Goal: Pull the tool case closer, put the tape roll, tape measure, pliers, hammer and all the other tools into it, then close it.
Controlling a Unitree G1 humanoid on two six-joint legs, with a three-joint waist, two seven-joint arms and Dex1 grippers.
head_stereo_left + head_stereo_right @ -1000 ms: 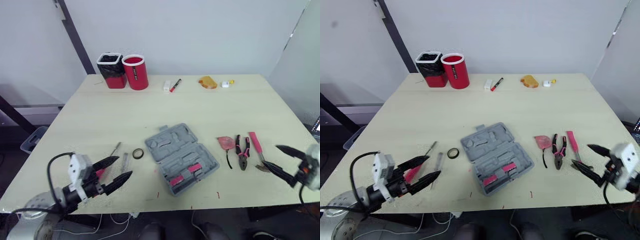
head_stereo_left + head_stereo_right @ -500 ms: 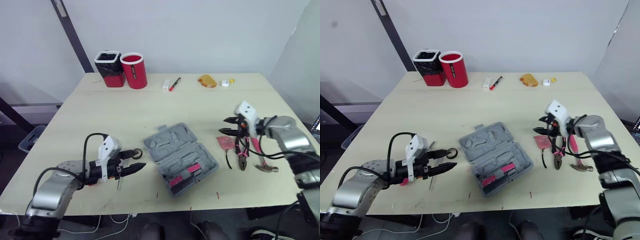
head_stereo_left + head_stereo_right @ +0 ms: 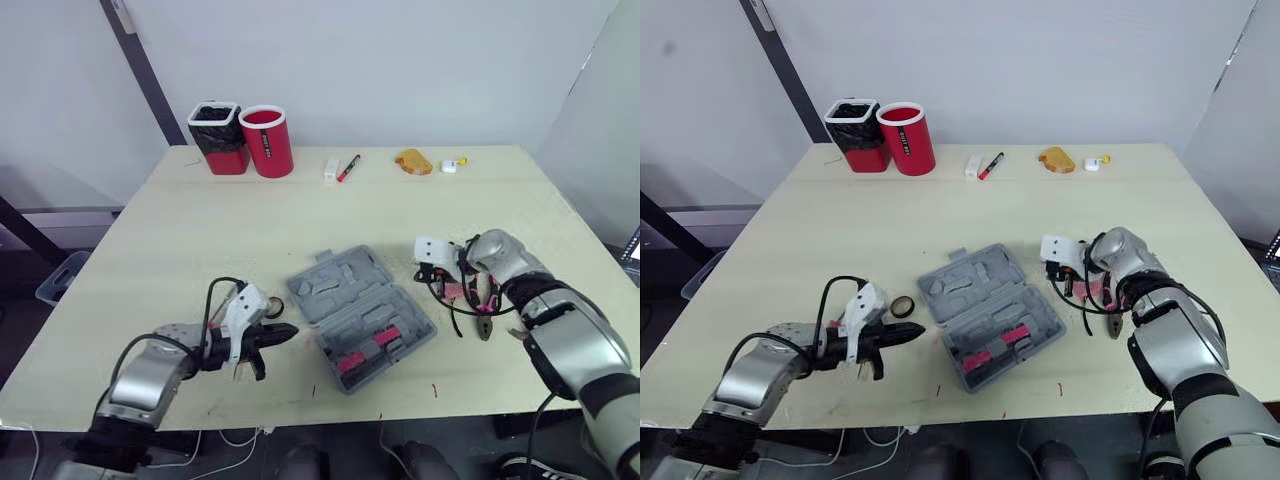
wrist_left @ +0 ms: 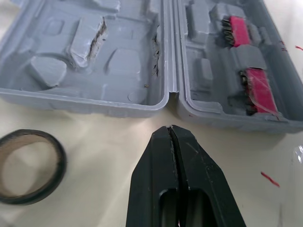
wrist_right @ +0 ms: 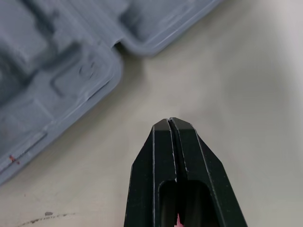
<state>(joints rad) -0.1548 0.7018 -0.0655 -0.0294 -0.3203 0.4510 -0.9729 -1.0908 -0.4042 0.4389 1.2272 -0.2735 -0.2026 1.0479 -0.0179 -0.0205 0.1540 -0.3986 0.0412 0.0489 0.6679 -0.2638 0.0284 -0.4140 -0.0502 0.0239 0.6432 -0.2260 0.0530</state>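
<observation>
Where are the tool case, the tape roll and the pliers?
tool case (image 3: 338, 283): left eye view, bare grey tray half.
tape roll (image 4: 57, 163): left wrist view, dark outer band.
pliers (image 3: 486, 324): left eye view, metal head.

Grey moulded-plastic tool case (image 4: 94, 101) looked matt and scuffed; pale cream tabletop (image 4: 104, 142) smooth, low-sheen; black left fingers (image 4: 151, 177) semi-gloss.

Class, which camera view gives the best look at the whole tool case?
The left eye view: the tool case lies open with both halves fully in frame. The right eye view matches. The left wrist view shows its moulded recesses close up but cropped; the right wrist view catches one edge.
</observation>
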